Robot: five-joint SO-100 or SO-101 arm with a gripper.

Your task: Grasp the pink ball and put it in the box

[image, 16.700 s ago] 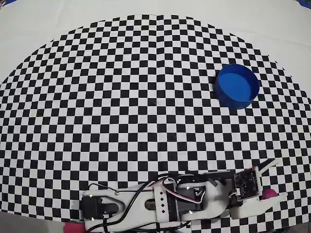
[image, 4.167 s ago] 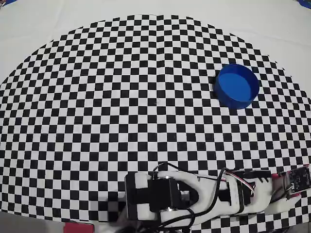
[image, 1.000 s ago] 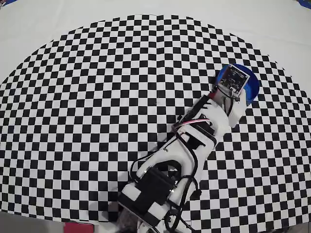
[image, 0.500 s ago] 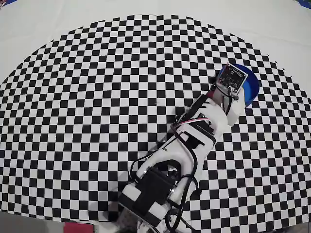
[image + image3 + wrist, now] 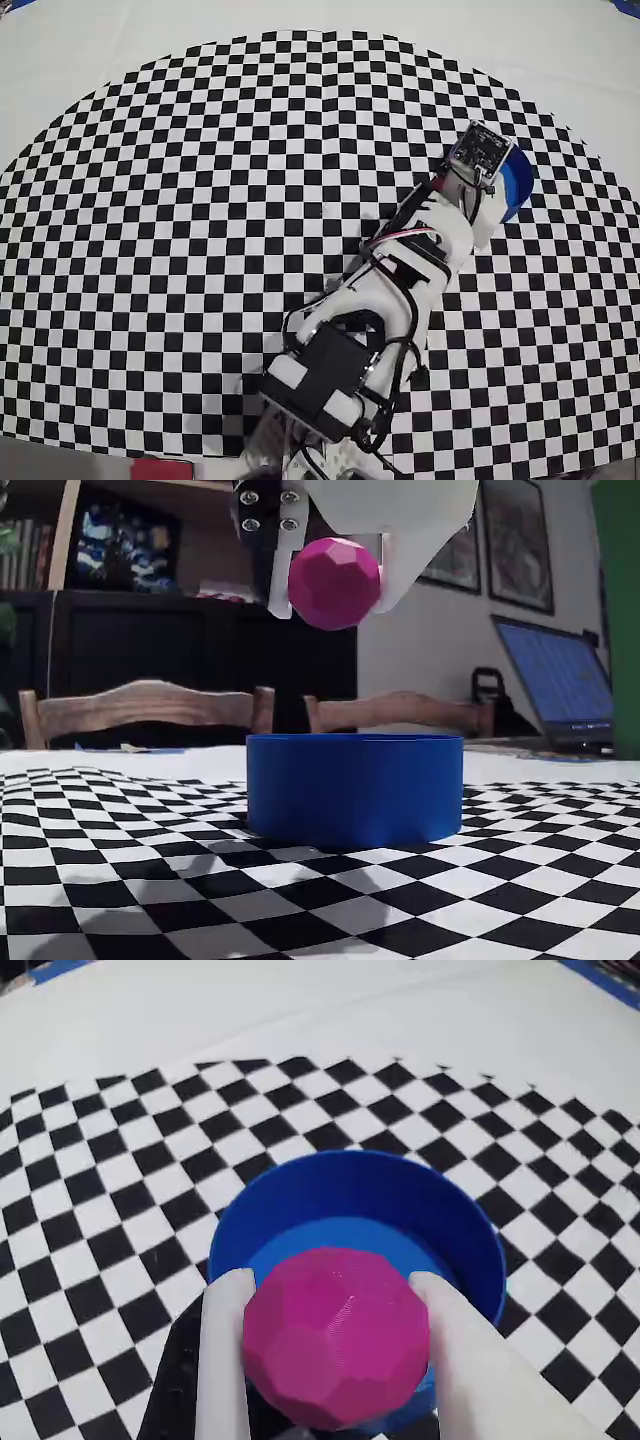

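The pink ball [image 5: 338, 1335] is a faceted magenta sphere held between my two white fingers [image 5: 225, 1360]. My gripper [image 5: 330, 1305] is shut on it. In the fixed view the ball [image 5: 334, 583] hangs well above the box [image 5: 354, 787], a low round bright blue tub on the checkered cloth. The wrist view shows the box [image 5: 390, 1190] right below and slightly beyond the ball. In the overhead view the arm's camera board [image 5: 479, 150] covers most of the box [image 5: 516, 185], and the ball is hidden there.
A black-and-white checkered mat [image 5: 200, 200] covers the table, with plain white cloth [image 5: 100, 40] beyond its curved edge. Wooden chair backs [image 5: 150, 705] and an open laptop [image 5: 560, 680] stand behind the table in the fixed view.
Over the last second the arm has stretched a little farther toward the box, so the wrist now covers more of it. Before that, it swung from the mat's near right edge.
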